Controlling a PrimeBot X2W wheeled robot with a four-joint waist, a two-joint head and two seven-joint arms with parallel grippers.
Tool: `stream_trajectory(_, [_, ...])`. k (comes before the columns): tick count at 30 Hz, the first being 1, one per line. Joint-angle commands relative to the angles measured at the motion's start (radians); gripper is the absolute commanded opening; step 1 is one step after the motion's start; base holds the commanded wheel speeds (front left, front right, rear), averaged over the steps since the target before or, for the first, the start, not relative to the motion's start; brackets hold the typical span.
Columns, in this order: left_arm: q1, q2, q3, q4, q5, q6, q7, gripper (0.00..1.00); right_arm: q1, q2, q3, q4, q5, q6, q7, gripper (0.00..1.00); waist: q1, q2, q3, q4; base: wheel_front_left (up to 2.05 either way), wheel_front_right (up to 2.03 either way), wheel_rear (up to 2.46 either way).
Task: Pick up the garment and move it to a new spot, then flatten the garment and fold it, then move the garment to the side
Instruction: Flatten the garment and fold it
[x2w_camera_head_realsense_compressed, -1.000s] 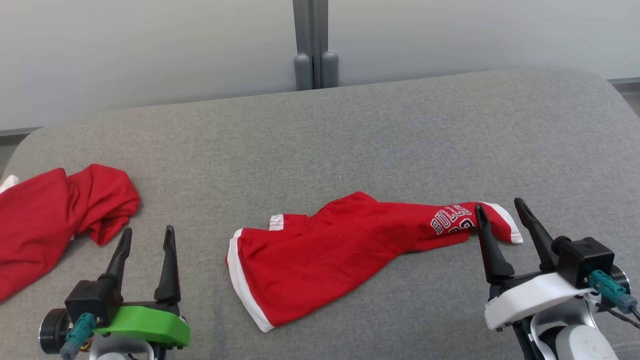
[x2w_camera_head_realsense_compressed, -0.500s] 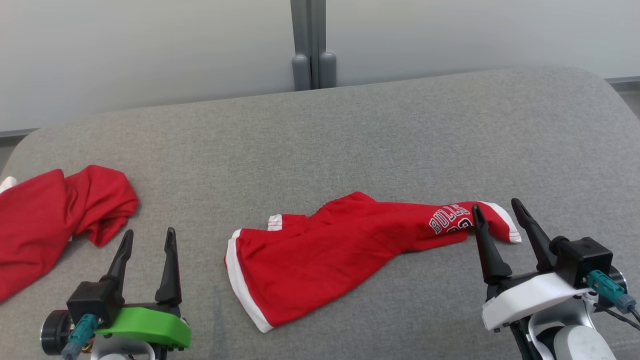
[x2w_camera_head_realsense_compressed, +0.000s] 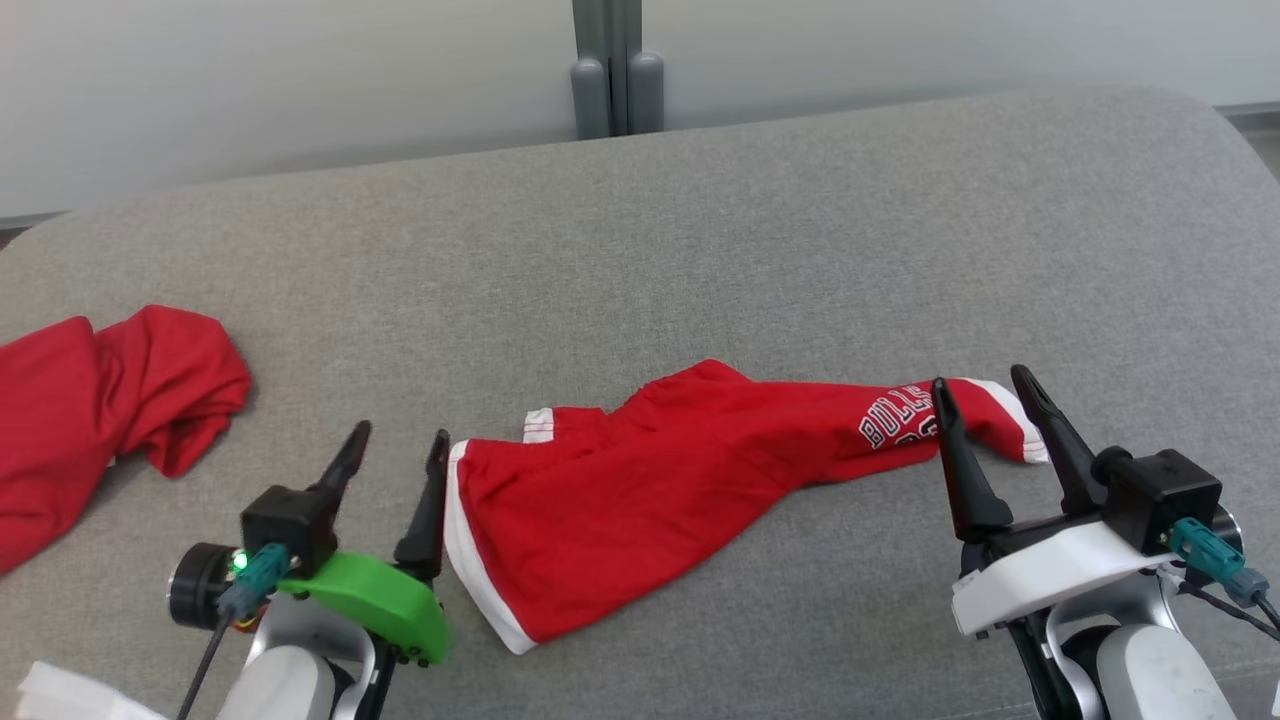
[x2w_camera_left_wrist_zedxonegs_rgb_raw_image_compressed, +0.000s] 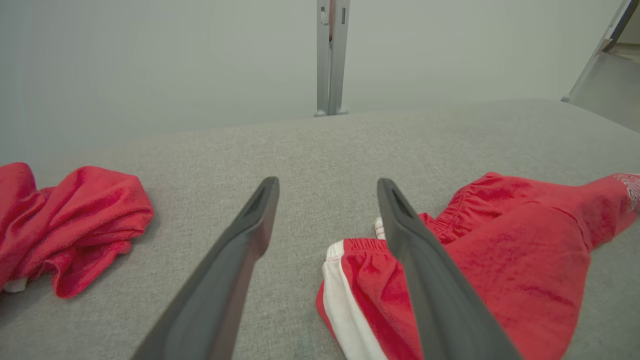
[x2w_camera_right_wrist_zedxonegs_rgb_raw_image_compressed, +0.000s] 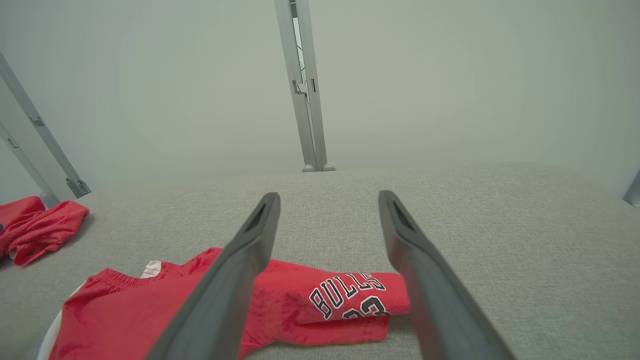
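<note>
We keep our left gripper (x2w_camera_head_realsense_compressed: 400, 438) low, fingers spread and leaning right, with the red shorts (x2w_camera_head_realsense_compressed: 640, 500) lying just off its right finger. Our right gripper (x2w_camera_head_realsense_compressed: 979, 380), also spread, hovers empty above the shorts' printed leg end.

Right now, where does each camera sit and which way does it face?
Head view: on the head, facing down at the grey cushion; left gripper, right gripper show.
Left wrist view: on that wrist, along its fingers toward the red shorts' trim.
Right wrist view: likewise, along its fingers over the shorts' print.
Shared: the shorts.
</note>
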Motion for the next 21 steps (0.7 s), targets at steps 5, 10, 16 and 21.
stream_trajectory(5, [-0.071, -0.022, -0.036, 0.124, -0.033, -0.038, 0.107, 1.00, -0.035, 0.002, 0.012, 0.011, 0.010, 0.000, -0.019, 1.00, 0.0000, 0.0000, 0.073, -0.048, 0.00, 0.00, 0.00])
stream_trajectory(10, [-0.124, -0.028, -0.045, 0.236, -0.045, -0.055, 0.141, 1.00, -0.053, 0.005, 0.010, 0.028, 0.015, 0.000, -0.037, 1.00, 0.0000, 0.0000, 0.112, -0.069, 0.00, 0.00, 0.00])
stream_trajectory(16, [-0.170, -0.028, -0.051, 0.295, -0.055, -0.081, 0.100, 0.00, -0.064, 0.007, 0.003, 0.047, 0.020, 0.000, -0.053, 1.00, 0.0000, 0.0000, 0.124, -0.083, 0.00, 0.00, 0.00])
stream_trajectory(21, [-0.176, -0.020, -0.074, 0.226, -0.014, -0.072, 0.032, 0.00, -0.060, 0.009, -0.004, 0.060, 0.020, 0.000, -0.059, 1.00, 0.0000, 0.0000, 0.108, -0.086, 0.00, 0.00, 0.00])
